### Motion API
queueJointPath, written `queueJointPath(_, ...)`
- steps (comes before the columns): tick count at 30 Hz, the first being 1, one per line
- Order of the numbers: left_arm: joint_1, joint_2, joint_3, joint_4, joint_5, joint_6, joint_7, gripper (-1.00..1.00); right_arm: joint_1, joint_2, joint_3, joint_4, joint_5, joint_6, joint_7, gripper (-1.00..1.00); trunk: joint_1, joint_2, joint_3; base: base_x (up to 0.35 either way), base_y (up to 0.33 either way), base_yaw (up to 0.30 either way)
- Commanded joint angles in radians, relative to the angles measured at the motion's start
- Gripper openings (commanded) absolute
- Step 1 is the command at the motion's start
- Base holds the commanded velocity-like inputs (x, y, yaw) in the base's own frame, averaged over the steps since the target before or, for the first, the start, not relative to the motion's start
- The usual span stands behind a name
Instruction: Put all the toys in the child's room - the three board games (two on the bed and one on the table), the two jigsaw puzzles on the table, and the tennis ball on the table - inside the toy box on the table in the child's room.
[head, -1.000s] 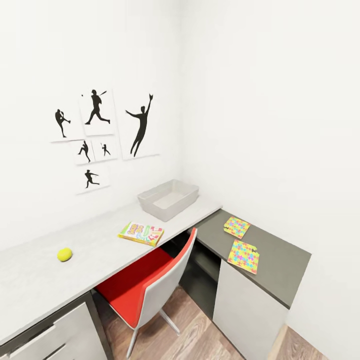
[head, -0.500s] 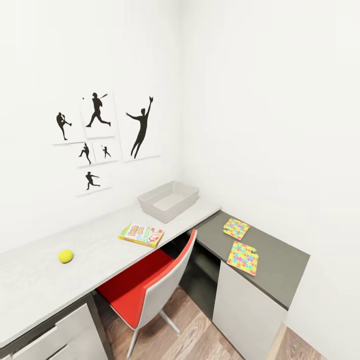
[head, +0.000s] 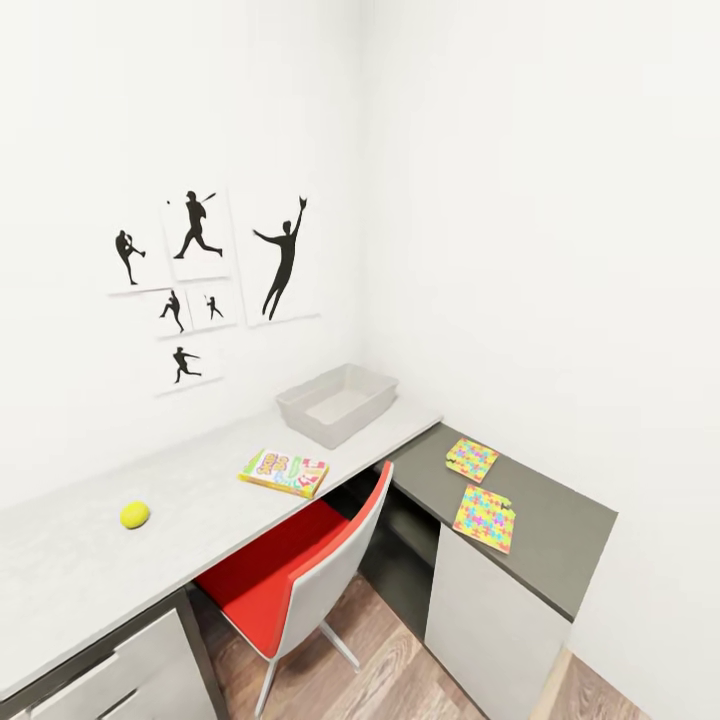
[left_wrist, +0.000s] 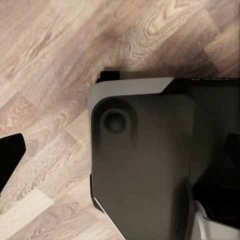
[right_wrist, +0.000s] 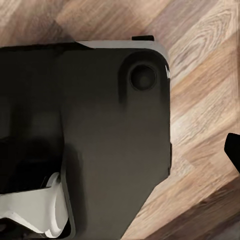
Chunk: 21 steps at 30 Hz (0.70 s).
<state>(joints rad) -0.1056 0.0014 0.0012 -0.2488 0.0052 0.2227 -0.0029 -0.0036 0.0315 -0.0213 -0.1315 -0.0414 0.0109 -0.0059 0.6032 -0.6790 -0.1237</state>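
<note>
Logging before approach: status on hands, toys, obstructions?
Hands unseen in head view. Toy box empty; tennis ball, Skip-Bo game, two puzzles on table. Chair blocks desk front.

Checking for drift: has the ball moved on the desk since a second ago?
No. The ball keeps its place relative to the game box and desk edge; the slight shift is the camera's.

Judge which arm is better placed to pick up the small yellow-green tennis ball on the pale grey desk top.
Left, tentatively. In the head view the yellow-green tennis ball lies far left on the pale grey desk top, the robot's left side. Both wrist cameras face the wood-plank floor, so neither arm is raised.
</note>
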Motion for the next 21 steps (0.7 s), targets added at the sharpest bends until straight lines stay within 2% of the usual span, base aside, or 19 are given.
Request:
queueJointPath(1, -0.005, 0.0, 0.0, -0.003, 0.001, 0.008, -0.002, 1.0, -0.002, -0.001, -0.005, -0.005, -0.014, 0.002, -0.001, 1.0, -0.004, 0.006, 0.002, 0.0, 0.0, 0.0)
queueJointPath(4, -0.025, 0.001, -0.001, -0.004, 0.002, 0.014, -0.004, 1.0, -0.014, -0.004, -0.011, -0.012, -0.04, 0.005, 0.0, 1.0, -0.015, 0.027, 0.011, 0.0, 0.0, 0.0)
queueJointPath(8, -0.061, 0.001, 0.0, -0.005, 0.004, 0.021, -0.007, 1.0, -0.064, -0.006, -0.016, -0.016, -0.072, 0.009, 0.001, 1.0, -0.031, 0.055, 0.023, 0.0, 0.0, 0.0)
queueJointPath(21, -0.118, 0.001, 0.002, -0.007, 0.007, 0.023, -0.02, 1.0, -0.089, -0.005, -0.022, -0.018, -0.084, 0.014, 0.006, 1.0, -0.08, 0.146, 0.064, 0.0, 0.0, 0.0)
